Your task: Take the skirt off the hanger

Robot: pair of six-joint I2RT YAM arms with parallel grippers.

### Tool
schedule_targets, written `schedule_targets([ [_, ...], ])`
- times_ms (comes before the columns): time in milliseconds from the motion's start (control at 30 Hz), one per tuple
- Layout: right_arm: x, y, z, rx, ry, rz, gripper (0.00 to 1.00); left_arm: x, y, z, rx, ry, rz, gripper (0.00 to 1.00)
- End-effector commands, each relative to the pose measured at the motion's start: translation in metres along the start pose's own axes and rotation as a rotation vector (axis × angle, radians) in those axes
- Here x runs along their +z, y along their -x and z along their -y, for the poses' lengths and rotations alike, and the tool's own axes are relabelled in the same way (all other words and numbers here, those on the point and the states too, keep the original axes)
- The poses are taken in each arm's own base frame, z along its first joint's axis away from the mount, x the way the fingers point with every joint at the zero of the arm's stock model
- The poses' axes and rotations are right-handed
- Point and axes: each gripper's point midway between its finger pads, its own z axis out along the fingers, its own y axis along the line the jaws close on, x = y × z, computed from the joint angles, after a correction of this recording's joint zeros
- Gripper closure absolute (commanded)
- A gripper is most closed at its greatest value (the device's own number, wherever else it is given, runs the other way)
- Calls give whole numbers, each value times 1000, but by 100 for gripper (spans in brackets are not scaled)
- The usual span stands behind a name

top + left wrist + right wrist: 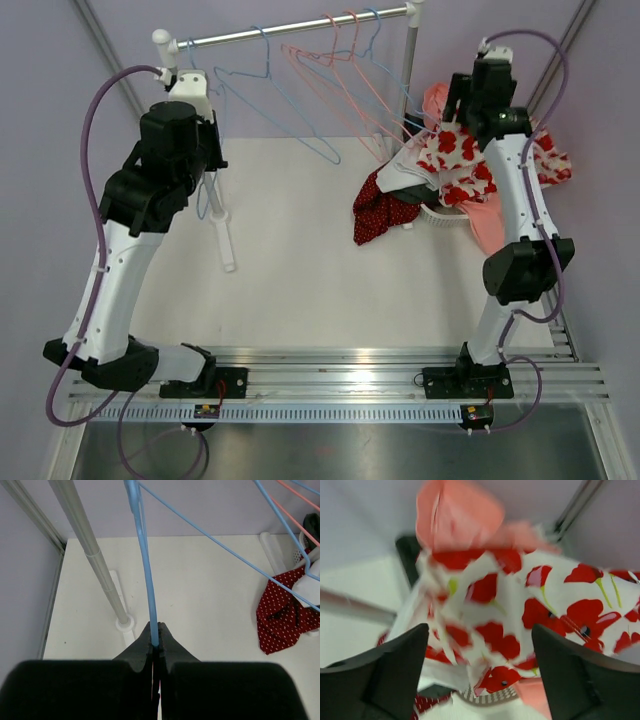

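The skirt, white with red poppies, lies bunched over a pile of clothes at the back right; it also shows in the top view. My right gripper is open just above it, with the fabric showing blurred between the fingers but not gripped. My left gripper is shut on the lower end of a blue wire hanger beside the rack's left post. In the top view the left gripper sits under its wrist, mostly hidden.
A metal rail carries several blue and pink hangers. A dark red dotted garment hangs out of a white basket. Pink fabric lies behind the skirt. The rack's foot rests on the table.
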Motion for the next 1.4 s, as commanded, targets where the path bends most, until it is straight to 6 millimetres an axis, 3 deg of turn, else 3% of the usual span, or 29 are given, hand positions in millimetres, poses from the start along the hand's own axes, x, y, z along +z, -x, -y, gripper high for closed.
schedule_targets([
  [0,-12,-89,-44,125,236,-167,5,9,47,-9,-2,72,148,100],
  [33,-30,-86,-43,175,262,-129,1,25,45,-5,14,86,131,100],
  [67,-28,-123,-47,183,283,-175,1,25,59,-8,6,100,163,100],
  [133,-42,-138,-49,219,319,-193,1,50,61,-5,36,134,147,100],
  [167,-44,-165,-52,223,339,-241,0,57,66,-3,37,137,151,100],
  [200,-48,-175,-54,230,358,-260,0,53,83,-5,30,141,186,100],
  [233,-57,-179,-58,246,392,-267,0,76,79,1,43,145,159,100],
  [267,-59,-196,-59,247,400,-294,1,82,81,2,46,147,158,100],
  [300,-62,-202,-59,247,402,-300,0,80,92,1,31,146,181,100],
  [367,-69,-205,-62,254,410,-297,0,105,81,8,24,138,141,100],
  [500,-80,-193,-73,243,444,-286,1,129,60,14,-22,107,90,100],
  [533,-82,-190,-75,239,448,-282,1,139,41,18,-15,98,44,100],
  [667,-89,-190,-75,235,448,-285,2,142,17,21,-37,82,-1,100],
  [800,-97,-193,-69,237,430,-293,2,135,4,20,-42,66,-31,100],
  [900,-110,-188,-62,234,424,-275,2,122,7,18,-55,56,-23,88],
  [967,-115,-184,-56,229,404,-267,2,107,17,17,-69,39,4,61],
  [1033,-123,-179,-48,225,378,-257,1,90,24,14,-80,29,31,26],
  [1133,-134,-162,-37,246,344,-213,0,74,22,9,-86,20,38,15],
  [1200,-145,-153,-32,273,336,-197,1,53,26,4,-100,9,69,1],
  [1233,-150,-151,-29,288,325,-198,1,53,11,4,-94,5,38,1],
  [1267,-154,-150,-29,291,336,-197,0,31,14,-2,-117,-1,68,1],
  [1300,-164,-145,-31,303,369,-188,1,25,6,-5,-124,3,61,1],
  [1333,-170,-143,-32,313,387,-178,0,28,-30,-9,-108,18,-5,1],
  [1367,-176,-148,-35,322,416,-184,1,21,-37,-11,-125,13,14,1],
])
